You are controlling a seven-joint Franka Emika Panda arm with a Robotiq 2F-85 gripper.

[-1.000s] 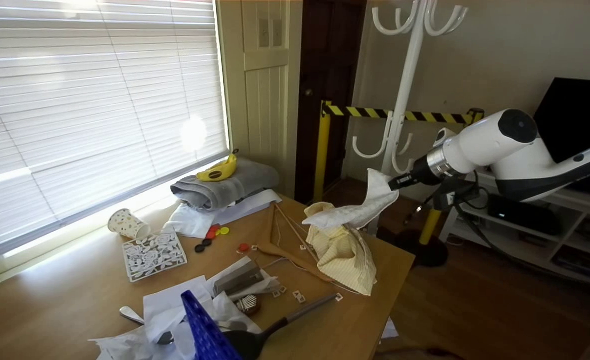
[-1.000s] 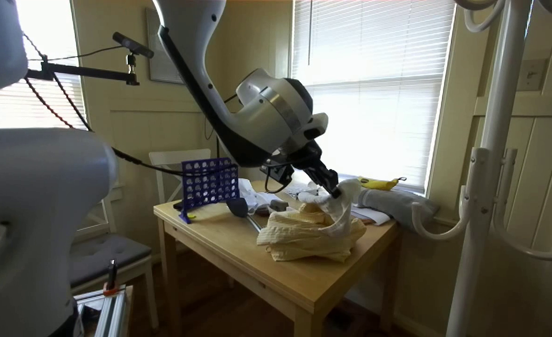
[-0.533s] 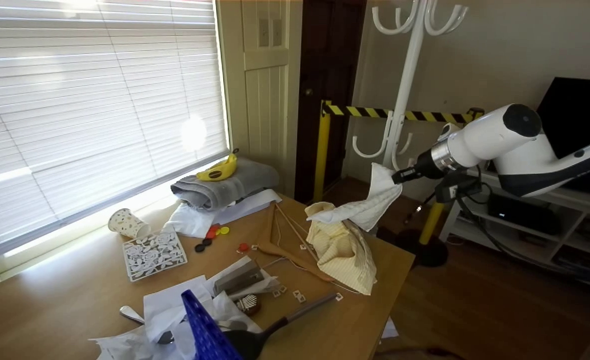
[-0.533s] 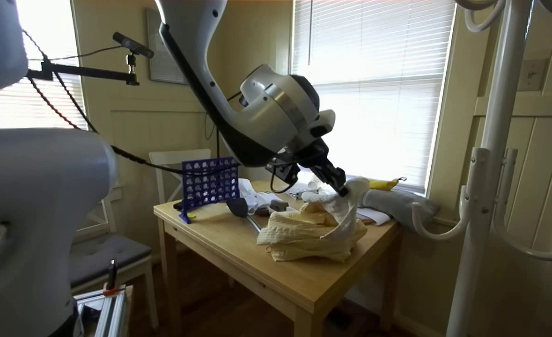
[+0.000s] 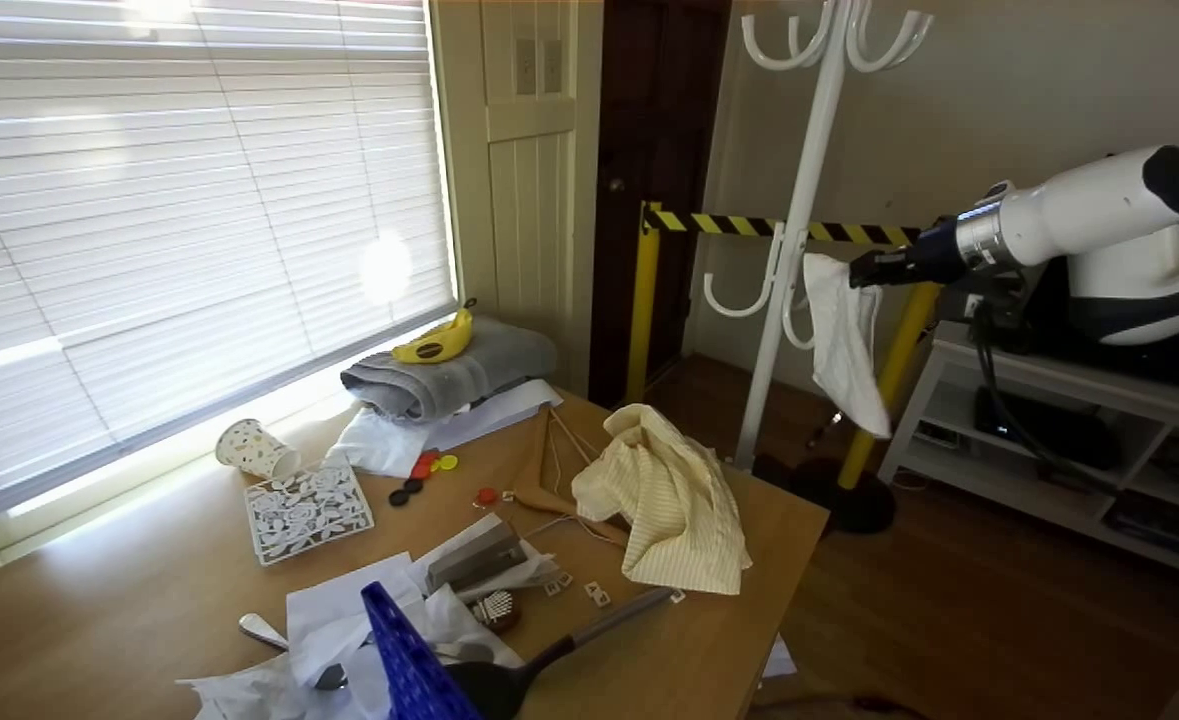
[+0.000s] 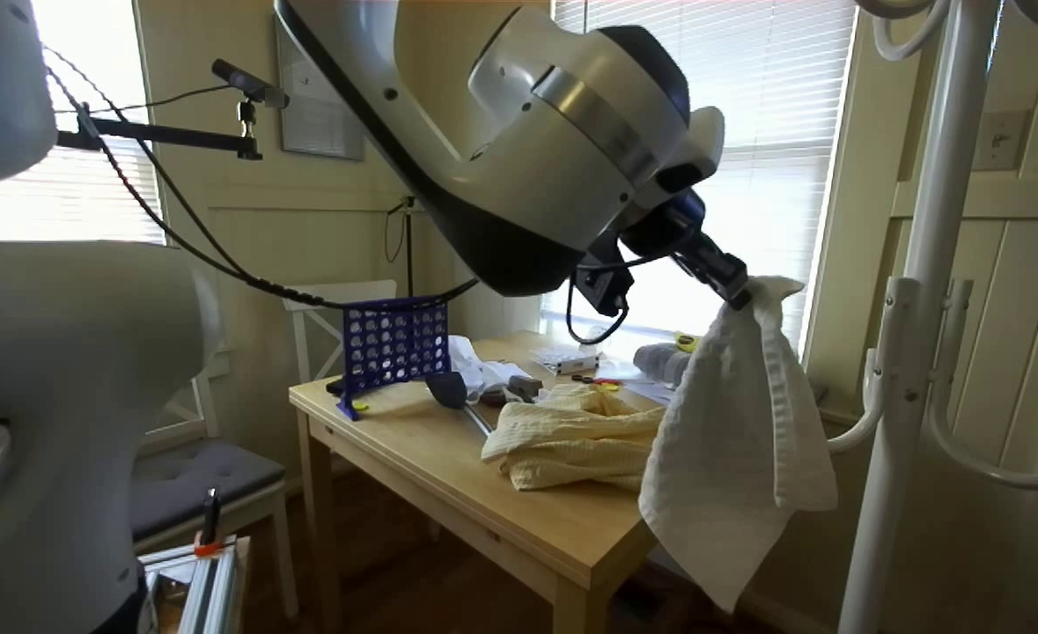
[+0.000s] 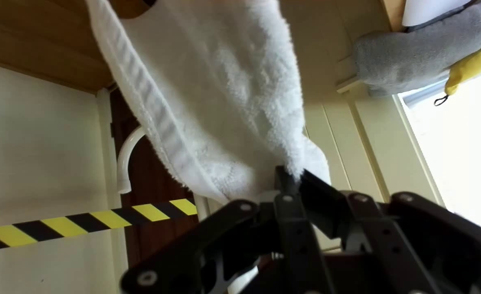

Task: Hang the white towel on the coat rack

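The gripper [image 6: 737, 298] pinches the towel [image 6: 739, 440] in the air near the rack [image 6: 934, 211], so picking up looks done but hanging it is left.

White towel [image 6: 730, 449], white coat rack [image 5: 805, 190], yellow-and-black striped tape [image 7: 99, 221]

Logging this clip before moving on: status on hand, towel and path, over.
Hand shut on white towel. Dangling, not yet hung on coat rack. No obstruction evident.
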